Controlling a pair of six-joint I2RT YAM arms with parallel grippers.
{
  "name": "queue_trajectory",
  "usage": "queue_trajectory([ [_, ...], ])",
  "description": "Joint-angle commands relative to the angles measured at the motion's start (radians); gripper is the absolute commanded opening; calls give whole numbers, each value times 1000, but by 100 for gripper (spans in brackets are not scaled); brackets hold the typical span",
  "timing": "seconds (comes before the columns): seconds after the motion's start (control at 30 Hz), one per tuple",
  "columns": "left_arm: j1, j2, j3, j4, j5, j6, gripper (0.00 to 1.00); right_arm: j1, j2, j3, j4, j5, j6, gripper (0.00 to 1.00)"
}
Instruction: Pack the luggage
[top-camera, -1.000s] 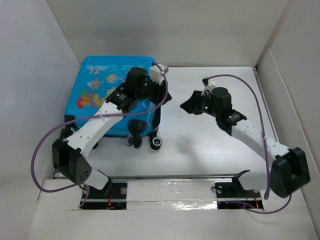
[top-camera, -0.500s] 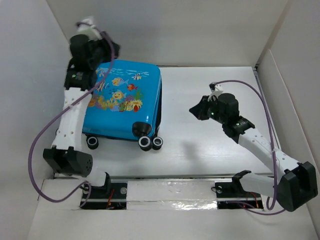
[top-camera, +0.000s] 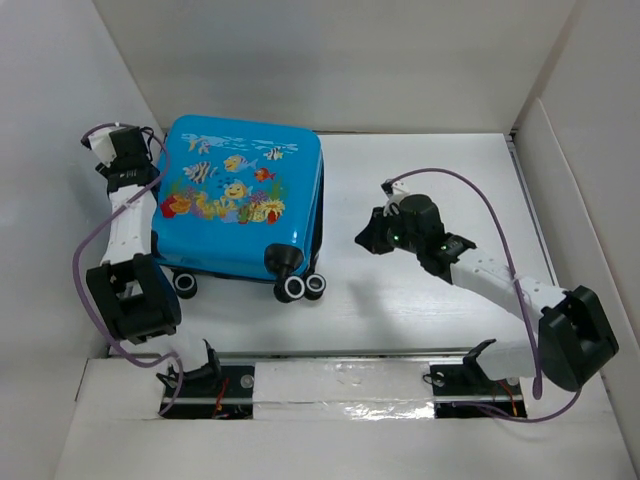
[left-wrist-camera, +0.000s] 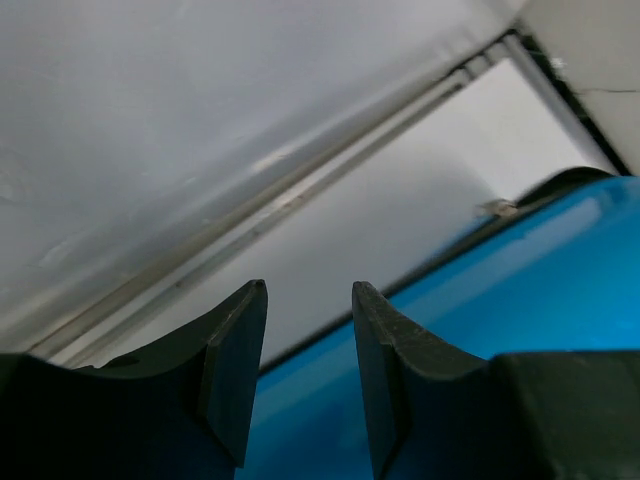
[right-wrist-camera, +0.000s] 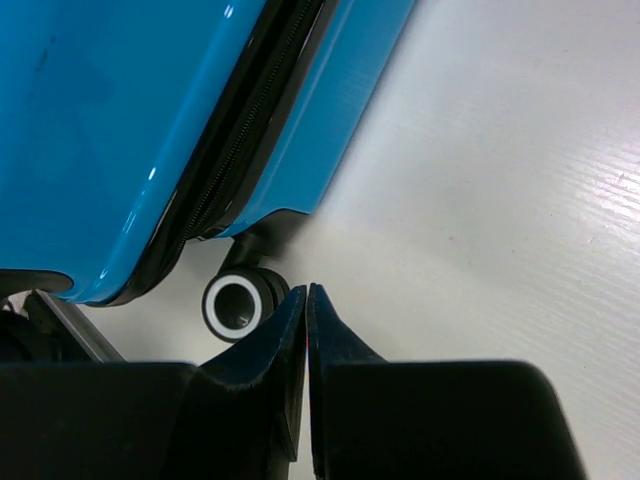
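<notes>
The luggage (top-camera: 240, 205) is a bright-blue suitcase with a fish print. It lies flat and closed at the left of the table, wheels (top-camera: 292, 288) toward me. My left gripper (top-camera: 140, 152) is open and empty beside the suitcase's far left corner. In the left wrist view (left-wrist-camera: 308, 290) the blue shell (left-wrist-camera: 540, 290) shows below its fingers. My right gripper (top-camera: 368, 232) is shut and empty, right of the suitcase. In the right wrist view (right-wrist-camera: 305, 292) its tips sit just by a black wheel (right-wrist-camera: 236, 305), under the zipped edge (right-wrist-camera: 250, 120).
White cardboard walls (top-camera: 330, 60) close in the table at the back and on both sides. The left wall (top-camera: 60, 150) is close behind my left arm. Bare white tabletop (top-camera: 430, 170) lies right of the suitcase.
My left arm left the top of the suitcase, swung up to the back left, then came down beside its left corner. My right gripper moved a little toward me.
</notes>
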Motion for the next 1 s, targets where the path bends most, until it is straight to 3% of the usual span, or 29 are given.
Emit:
queue_trajectory([
  [0.0, 15, 43, 25, 34, -128, 46, 37, 11, -1, -1, 80, 14, -14, 9],
  [0.23, 50, 204, 132, -33, -117, 76, 37, 11, -26, -29, 92, 43, -19, 11],
  [0.43, 0, 361, 195, -150, 33, 93, 31, 0, -3, -13, 106, 54, -17, 12],
  [0.57, -100, 375, 139, -141, 84, 103, 29, -20, 57, 25, 111, 82, -16, 14],
  [0.73, -230, 340, 42, -130, 150, 93, 29, -95, 152, 121, 89, 109, -14, 25],
  [0.83, -253, 295, -25, -118, 197, 86, 29, -148, 196, 180, 60, 140, -23, 26],
  [0.97, -296, 222, -139, -67, 372, 55, 28, -184, 287, 292, 1, 131, -48, 28],
])
